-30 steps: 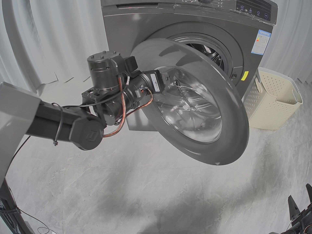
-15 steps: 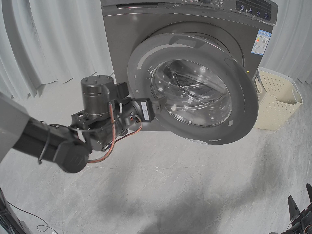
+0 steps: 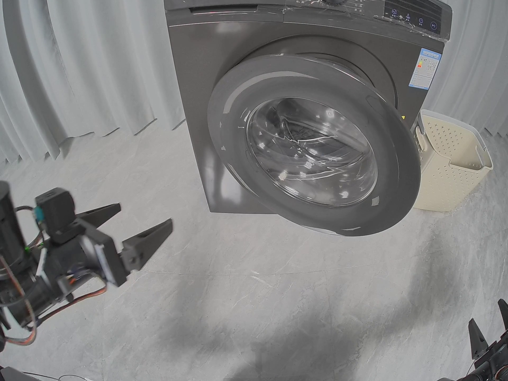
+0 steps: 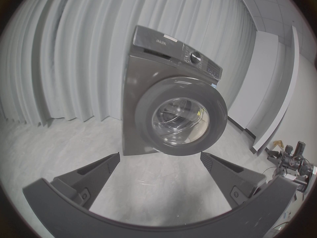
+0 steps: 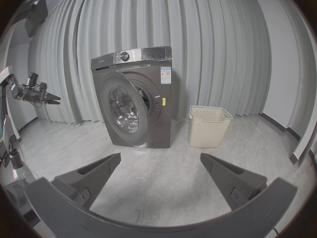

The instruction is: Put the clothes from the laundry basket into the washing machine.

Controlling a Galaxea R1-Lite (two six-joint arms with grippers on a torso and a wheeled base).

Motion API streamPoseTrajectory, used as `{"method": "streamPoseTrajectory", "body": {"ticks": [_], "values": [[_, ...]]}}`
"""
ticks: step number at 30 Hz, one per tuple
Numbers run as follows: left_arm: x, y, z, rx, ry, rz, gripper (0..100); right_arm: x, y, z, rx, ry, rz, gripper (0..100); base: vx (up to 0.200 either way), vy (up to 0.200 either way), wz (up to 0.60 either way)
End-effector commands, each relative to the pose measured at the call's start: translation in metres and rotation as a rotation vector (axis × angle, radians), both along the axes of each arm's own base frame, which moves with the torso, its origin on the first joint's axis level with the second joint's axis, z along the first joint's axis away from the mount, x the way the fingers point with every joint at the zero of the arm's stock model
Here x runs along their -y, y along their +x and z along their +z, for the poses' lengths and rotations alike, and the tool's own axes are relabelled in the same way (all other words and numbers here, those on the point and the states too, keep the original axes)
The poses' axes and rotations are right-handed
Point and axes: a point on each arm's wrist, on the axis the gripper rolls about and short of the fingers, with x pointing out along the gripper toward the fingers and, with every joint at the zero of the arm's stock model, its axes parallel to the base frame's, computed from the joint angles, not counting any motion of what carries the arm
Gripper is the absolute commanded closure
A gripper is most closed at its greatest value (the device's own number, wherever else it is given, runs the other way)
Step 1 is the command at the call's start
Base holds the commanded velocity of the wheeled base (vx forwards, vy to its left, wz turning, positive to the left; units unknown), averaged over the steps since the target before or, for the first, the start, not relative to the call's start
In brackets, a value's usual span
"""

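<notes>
The grey washing machine point(image 3: 222, 43) stands ahead with its round glass door point(image 3: 312, 149) ajar, swung partway across the drum opening; the right wrist view shows that door point(image 5: 123, 108) angled out from the front. Right of the machine stands the cream laundry basket point(image 3: 450, 160), and no clothes show over its rim. My left gripper point(image 3: 142, 217) hangs low at the left, open and holding nothing, well clear of the door. Low at the right edge, my right gripper point(image 3: 489, 326) is far from the basket. The right wrist view shows its fingers point(image 5: 95, 172) spread wide with nothing between them.
Pale pleated curtains point(image 3: 95, 54) run behind and beside the machine. Grey stone floor point(image 3: 291, 302) stretches between me and the machine. The basket point(image 5: 209, 126) stands close to the machine's right side, with free floor in front of it.
The door swung from wide open to partway across the drum opening, then stayed. My left arm came off the door and drew back down to the left, with its gripper now open.
</notes>
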Motion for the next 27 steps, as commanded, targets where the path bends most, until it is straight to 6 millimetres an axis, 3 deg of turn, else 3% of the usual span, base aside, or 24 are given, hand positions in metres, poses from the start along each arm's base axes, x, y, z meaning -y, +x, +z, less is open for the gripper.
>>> {"method": "streamPoseTrajectory", "body": {"ticks": [1, 6, 9, 12, 13, 14, 17, 21, 27], "values": [[-0.092, -0.118, -0.051, 0.125, 0.008, 0.230, 0, 0.000, 0.000, -0.005, -0.002, -0.004, 0.005, 0, 0.000, 0.000, 0.00], [-0.102, -0.140, -0.076, 0.186, -0.010, 0.382, 0, 0.000, -0.001, 0.001, 0.041, 0.004, 0.011, 0, 0.000, 0.000, 0.00], [-0.103, -0.153, -0.109, 0.149, 0.003, 0.394, 0, 0.000, -0.017, 0.059, 0.221, 0.028, 0.034, 0, 0.000, 0.000, 0.00], [-0.103, -0.165, -0.132, 0.051, 0.043, 0.401, 0, 0.000, -0.005, 0.081, 0.139, 0.040, 0.115, 0, 0.000, 0.000, 0.00], [-0.103, -0.165, -0.132, 0.051, 0.043, 0.401, 0, 0.000, -0.005, 0.081, 0.139, 0.040, 0.115, 0, 0.000, 0.000, 0.00], [-0.103, -0.163, -0.130, 0.070, 0.043, 0.414, 0, -0.001, 0.011, 0.085, 0.038, 0.063, 0.186, 0, 0.000, 0.000, 0.00], [-0.102, -0.163, -0.129, 0.069, 0.036, 0.436, 0, -0.006, 0.035, 0.091, -0.089, 0.172, 0.305, 0, 0.000, 0.000, 0.00], [-0.101, -0.166, -0.130, 0.099, 0.039, 0.537, 0, -0.014, 0.058, 0.098, -0.146, 0.206, 0.450, 0, 0.000, 0.000, 0.00], [-0.100, -0.170, -0.132, 0.162, 0.096, 0.455, 0, -0.024, 0.075, 0.100, -0.201, 0.192, 0.546, 0, 0.000, 0.000, 0.00]]}}
